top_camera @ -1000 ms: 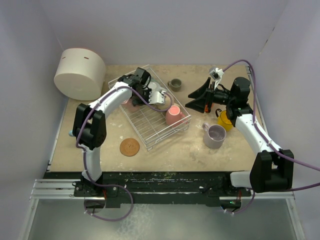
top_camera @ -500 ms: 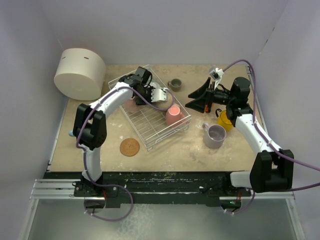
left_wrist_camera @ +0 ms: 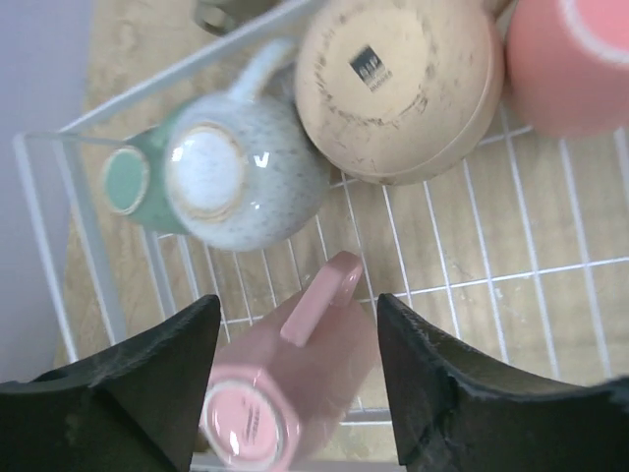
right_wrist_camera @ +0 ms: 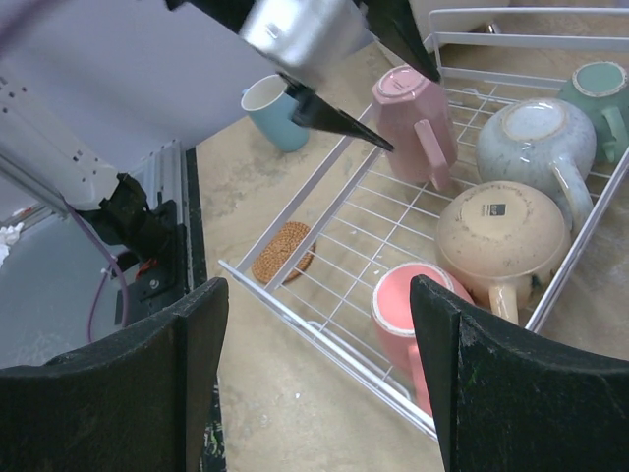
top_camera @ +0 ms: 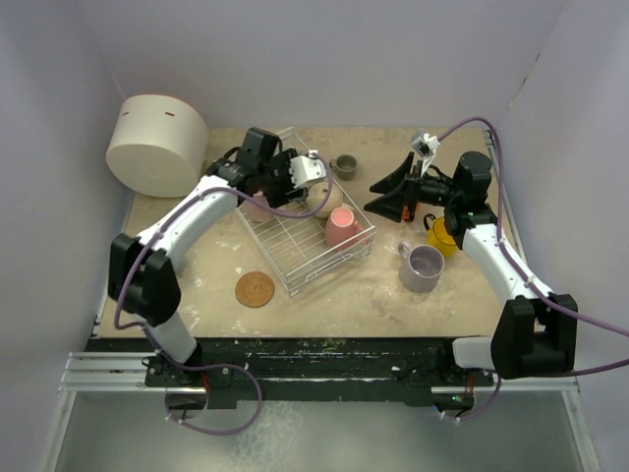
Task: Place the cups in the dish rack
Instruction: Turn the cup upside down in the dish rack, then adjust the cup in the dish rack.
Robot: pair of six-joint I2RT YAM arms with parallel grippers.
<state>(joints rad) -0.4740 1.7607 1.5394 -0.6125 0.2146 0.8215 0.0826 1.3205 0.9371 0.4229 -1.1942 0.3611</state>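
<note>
- Spreading its fingers, the left claw [left_wrist_camera: 295, 310] has just let go of the pale pink mug [left_wrist_camera: 314, 369]. The mug now sits base-up and tilted directly beneath the claw, inside the dish rack [top_camera: 285, 246].
- Just beyond the claw's fingertips, a speckled blue mug [left_wrist_camera: 246, 177], a teal mug [left_wrist_camera: 133, 182], a beige mug [left_wrist_camera: 398, 88] and a salmon mug [left_wrist_camera: 570, 59] are also in the rack.
- That probably makes five loaded. The lilac mug [top_camera: 423, 267], yellow mug [top_camera: 442, 236] and olive-grey cup [top_camera: 343, 166] wait on the desk.
- A second ago the left claw was low in the rack and nearly closed. Now it is lifted and drawn back, with its jaws apart.
- The right claw [top_camera: 376, 197] is unchanged, gaping and empty.
</note>
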